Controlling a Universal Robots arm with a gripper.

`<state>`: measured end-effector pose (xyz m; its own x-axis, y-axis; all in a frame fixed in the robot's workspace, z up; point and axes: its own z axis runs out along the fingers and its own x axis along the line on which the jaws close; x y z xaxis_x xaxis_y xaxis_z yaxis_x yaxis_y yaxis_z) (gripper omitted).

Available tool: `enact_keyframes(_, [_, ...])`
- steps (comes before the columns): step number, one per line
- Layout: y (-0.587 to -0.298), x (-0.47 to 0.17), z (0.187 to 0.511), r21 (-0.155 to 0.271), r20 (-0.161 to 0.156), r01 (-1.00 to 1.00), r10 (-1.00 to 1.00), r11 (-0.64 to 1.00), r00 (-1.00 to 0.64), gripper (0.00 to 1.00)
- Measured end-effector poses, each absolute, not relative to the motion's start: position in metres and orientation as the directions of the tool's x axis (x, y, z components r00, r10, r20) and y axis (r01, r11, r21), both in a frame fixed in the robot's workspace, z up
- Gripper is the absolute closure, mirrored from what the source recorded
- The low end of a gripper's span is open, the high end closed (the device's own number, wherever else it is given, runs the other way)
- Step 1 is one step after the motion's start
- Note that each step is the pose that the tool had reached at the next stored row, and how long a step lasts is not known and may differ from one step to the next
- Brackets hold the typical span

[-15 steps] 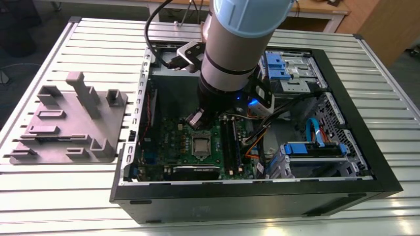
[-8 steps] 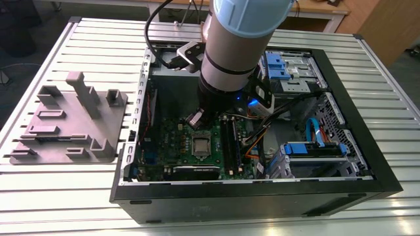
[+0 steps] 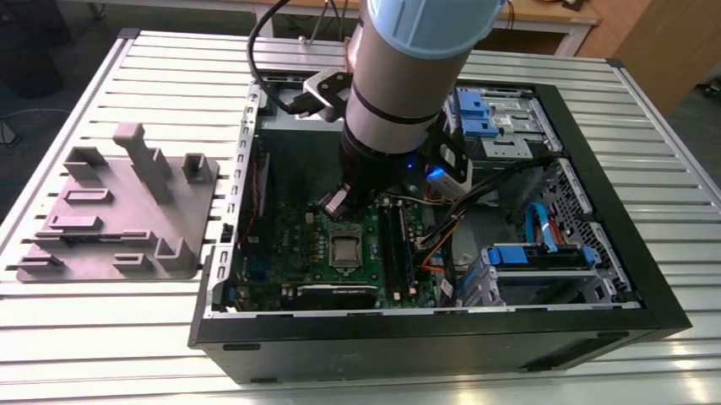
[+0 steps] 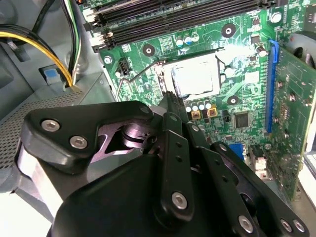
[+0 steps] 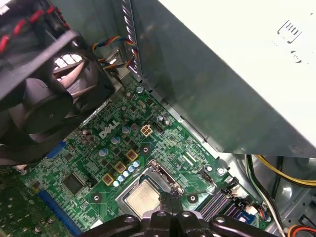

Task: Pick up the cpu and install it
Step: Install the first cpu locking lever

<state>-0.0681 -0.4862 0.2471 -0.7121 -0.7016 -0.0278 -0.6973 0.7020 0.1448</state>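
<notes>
Cpu (image 5: 142, 200) in socket (image 5: 159, 172), end effector (image 5: 167, 198) beside

The surface (image 3: 101, 337) was a table of pale metal slats running side to side, each rib catching an even, soft light. Beyond its far edge stood a wooden desk (image 3: 541, 10) on a white frame (image 3: 577, 35). Past the far corner at the exterior view's right rose a brown wooden panel (image 3: 664, 51). Off the edge at the exterior view's left lay grey floor (image 3: 23, 126), with a dark shape (image 3: 34, 59) on it that could not be made out.
</notes>
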Motion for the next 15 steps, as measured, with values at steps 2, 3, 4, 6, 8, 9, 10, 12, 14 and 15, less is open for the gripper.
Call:
enact_keyframes(2, [-0.4862, -0.0681, 0.2522, 0.145, -0.028, -0.697, -0.702, 0.702, -0.712, 0.9])
enact_keyframes(3, [-0.4862, -0.0681, 0.2548, 0.145, -0.028, -0.697, -0.702, 0.702, -0.712, 0.9])
enact_keyframes(4, [-0.4862, -0.0681, 0.2567, 0.146, -0.029, -0.697, -0.702, 0.702, -0.712, 0.9])
enact_keyframes(6, [-0.4862, -0.0681, 0.2567, 0.153, -0.037, -0.698, -0.701, 0.7, -0.712, 0.9])
enact_keyframes(8, [-0.4856, -0.0681, 0.2569, 0.17, -0.055, -0.698, -0.7, 0.696, -0.712, 0.9])
enact_keyframes(9, [-0.4849, -0.0682, 0.2569, 0.176, -0.061, -0.698, -0.699, 0.695, -0.712, 0.9])
enact_keyframes(10, [-0.484, -0.068, 0.2568, 0.179, -0.065, -0.698, -0.699, 0.694, -0.712, 0.9])
enact_keyframes(12, [-0.4817, -0.0676, 0.2569, 0.182, -0.068, -0.698, -0.699, 0.693, -0.712, 0.9])
enact_keyframes(14, [-0.4791, -0.0663, 0.2569, 0.182, -0.068, -0.698, -0.699, 0.693, -0.712, 0.9])
enact_keyframes(15, [-0.4781, -0.0649, 0.2568, 0.182, -0.068, -0.698, -0.699, 0.693, -0.712, 0.9])
